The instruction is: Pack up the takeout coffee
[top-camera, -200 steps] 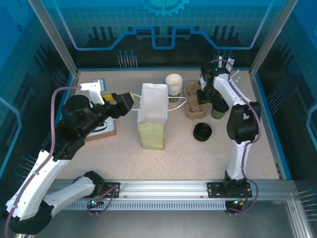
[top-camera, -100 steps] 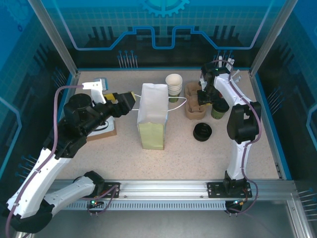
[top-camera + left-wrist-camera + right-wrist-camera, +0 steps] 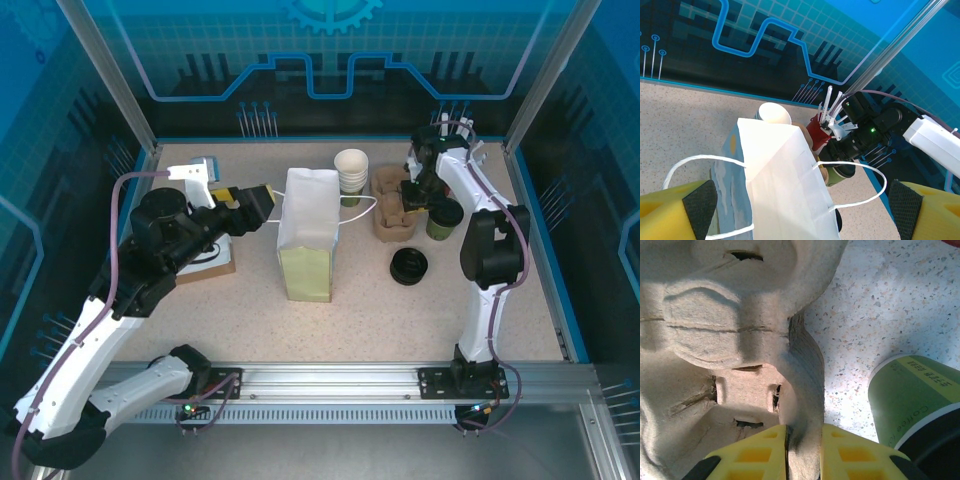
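The takeout coffee (image 3: 443,218), an olive-green cup with a black lid, stands on the table just right of a brown pulp cup carrier (image 3: 392,205). My right gripper (image 3: 412,195) is shut on the carrier's right wall. In the right wrist view the yellow fingers (image 3: 760,450) pinch that wall (image 3: 805,390), with the coffee (image 3: 912,395) close on the right and not touching. My left gripper (image 3: 262,200) is open at the top of the upright white paper bag (image 3: 308,235). In the left wrist view the pads (image 3: 700,205) straddle the bag (image 3: 785,185) and its string handles.
A nested stack of lidless cups (image 3: 351,170) stands behind the bag. A stack of black lids (image 3: 409,266) lies in front of the carrier. A brown card (image 3: 215,262) lies under the left arm. A red holder with white sticks (image 3: 817,132) stands at the back right.
The right gripper's jaws have closed onto the carrier's wall, and its wrist shifted slightly right. The left arm and the bag have barely moved.
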### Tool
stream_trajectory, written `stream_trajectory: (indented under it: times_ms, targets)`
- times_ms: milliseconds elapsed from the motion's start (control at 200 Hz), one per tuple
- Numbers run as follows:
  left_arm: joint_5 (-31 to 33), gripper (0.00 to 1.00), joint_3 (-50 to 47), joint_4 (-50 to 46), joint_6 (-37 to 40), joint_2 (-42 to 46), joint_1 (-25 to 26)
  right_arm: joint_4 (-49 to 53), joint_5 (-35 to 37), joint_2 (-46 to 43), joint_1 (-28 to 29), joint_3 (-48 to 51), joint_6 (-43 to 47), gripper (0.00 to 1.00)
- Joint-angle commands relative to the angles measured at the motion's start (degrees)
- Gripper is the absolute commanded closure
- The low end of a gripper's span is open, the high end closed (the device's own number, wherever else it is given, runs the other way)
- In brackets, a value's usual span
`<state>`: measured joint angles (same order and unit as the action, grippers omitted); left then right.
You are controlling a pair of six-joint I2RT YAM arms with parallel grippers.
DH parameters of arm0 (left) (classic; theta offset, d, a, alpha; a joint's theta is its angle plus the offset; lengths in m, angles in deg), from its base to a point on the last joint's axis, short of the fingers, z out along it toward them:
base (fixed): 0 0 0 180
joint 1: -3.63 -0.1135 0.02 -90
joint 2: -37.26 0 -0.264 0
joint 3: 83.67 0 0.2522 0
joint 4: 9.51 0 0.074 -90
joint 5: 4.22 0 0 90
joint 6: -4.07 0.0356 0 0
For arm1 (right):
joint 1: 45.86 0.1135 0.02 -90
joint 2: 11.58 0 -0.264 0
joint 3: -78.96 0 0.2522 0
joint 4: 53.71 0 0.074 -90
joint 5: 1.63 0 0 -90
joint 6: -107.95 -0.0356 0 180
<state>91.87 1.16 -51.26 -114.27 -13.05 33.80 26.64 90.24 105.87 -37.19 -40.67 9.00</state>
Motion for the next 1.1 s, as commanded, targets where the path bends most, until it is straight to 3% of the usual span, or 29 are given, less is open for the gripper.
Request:
stream_trajectory:
  times_ms: [0,295,610,1096]
  targets:
    - [-1.1,0.08,0.1,0.9,0.8,0.0,0.1,0.9,-2.9,-1.8,-0.9,-0.5,-0.1,0.82]
    - [-1.2,0.08,0.1,1.0,0.7,0.0,0.1,-1.7,-10.7,-5.3,-4.0,2.7,-1.3,0.84]
    - [-1.4,0.08,-0.1,1.1,0.4,0.0,0.1,-2.9,-14.5,-5.5,-5.5,5.5,-1.9,0.86]
    - [-1.5,0.08,-0.5,1.3,-0.1,-0.2,0.1,-5.0,-19.6,-4.6,-5.8,7.7,-2.9,0.79]
